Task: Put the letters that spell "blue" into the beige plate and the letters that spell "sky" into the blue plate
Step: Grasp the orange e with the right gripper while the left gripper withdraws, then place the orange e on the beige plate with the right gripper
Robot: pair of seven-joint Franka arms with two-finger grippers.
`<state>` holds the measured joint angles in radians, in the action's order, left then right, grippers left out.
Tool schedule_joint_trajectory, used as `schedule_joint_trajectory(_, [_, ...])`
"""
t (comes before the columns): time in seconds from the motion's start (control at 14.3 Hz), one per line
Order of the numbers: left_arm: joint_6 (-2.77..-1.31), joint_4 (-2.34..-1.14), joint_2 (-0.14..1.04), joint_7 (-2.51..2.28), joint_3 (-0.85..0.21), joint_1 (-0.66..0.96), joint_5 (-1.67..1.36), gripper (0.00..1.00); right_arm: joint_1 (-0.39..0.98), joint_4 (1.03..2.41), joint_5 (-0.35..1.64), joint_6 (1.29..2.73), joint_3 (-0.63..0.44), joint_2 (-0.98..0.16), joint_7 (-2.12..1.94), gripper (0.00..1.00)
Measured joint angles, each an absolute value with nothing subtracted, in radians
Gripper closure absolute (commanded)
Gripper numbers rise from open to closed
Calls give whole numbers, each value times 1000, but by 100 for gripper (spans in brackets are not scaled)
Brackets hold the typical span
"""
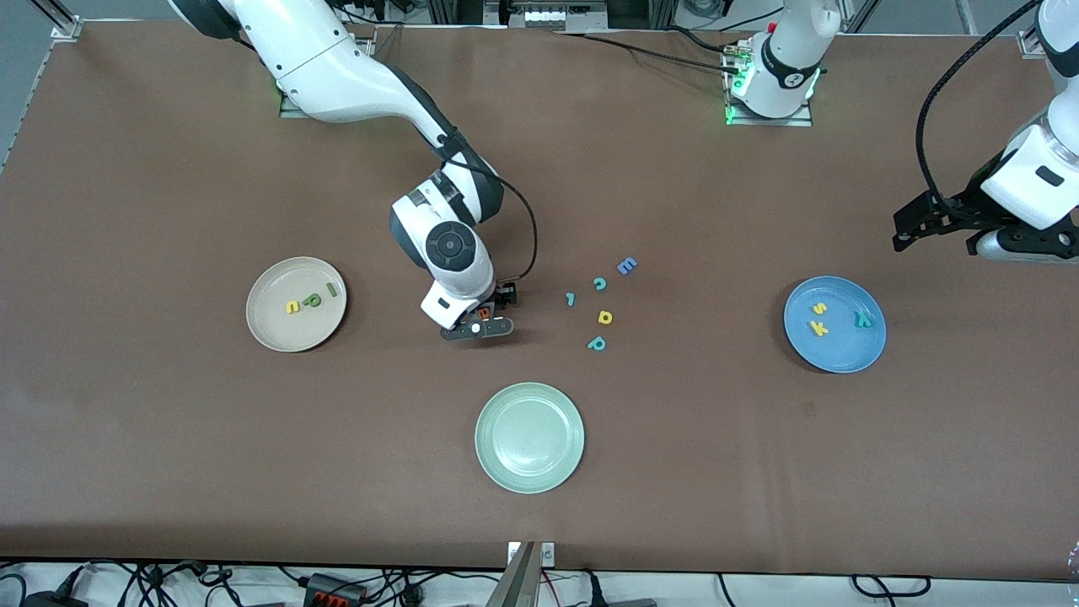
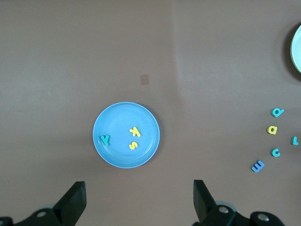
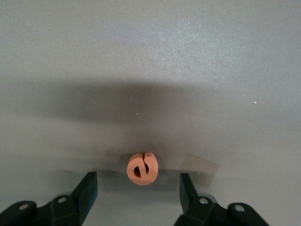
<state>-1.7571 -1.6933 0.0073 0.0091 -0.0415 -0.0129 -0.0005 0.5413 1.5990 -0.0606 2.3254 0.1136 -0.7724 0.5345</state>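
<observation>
Lying in beige plate point(image 1: 270, 327): three letters, "u" point(image 1: 292, 308), "b" point(image 1: 313, 298), "l" point(image 1: 331, 290). Lying in blue plate point(image 1: 843, 350): three, "s" point(image 1: 817, 329), "k" point(image 1: 818, 309), "y" point(image 1: 862, 319). Lying on table between right gripper point(image 3: 137, 189)'s parted fingers, untouched: one orange "e" point(image 3: 142, 168). Waiting spread wide above blue plate: left gripper point(image 2: 139, 200). Lying loose mid-table: five spare letters point(image 1: 603, 317).

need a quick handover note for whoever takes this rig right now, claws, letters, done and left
Right claw: low over the table, fingers open either side of the orange e, not gripping yet.
Left claw: open, empty, waiting above the blue plate's end of the table.
Done: s, k, y in the blue plate; u, b, l in the beige plate.
Left: grip the e and put it in the beige plate.
</observation>
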Motion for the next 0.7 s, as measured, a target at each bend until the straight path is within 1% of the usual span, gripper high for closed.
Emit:
schedule_joint_trajectory(0.07, [-1757,-1693,7,9,-42,-13,0,0,541,1598,-61,2325,112,-773,534,39])
schedule_joint_trajectory(0.14, [-1757,-1693,7,9,-42,-13,0,0,541,1598,-61,2325,111,-773,534,51])
schedule_joint_trajectory(0.42, [-1757,-1693,7,9,-42,-13,0,0,541,1596,-61,2325,106,-774,534,52])
schedule_joint_trajectory(0.49, [-1757,-1693,7,9,-42,-13,0,0,540,1595,-61,2325,105,-774,534,54])
schedule_joint_trajectory(0.7, [-1756,-1693,7,9,-42,-13,0,0,540,1595,-61,2325,104,-774,534,54])
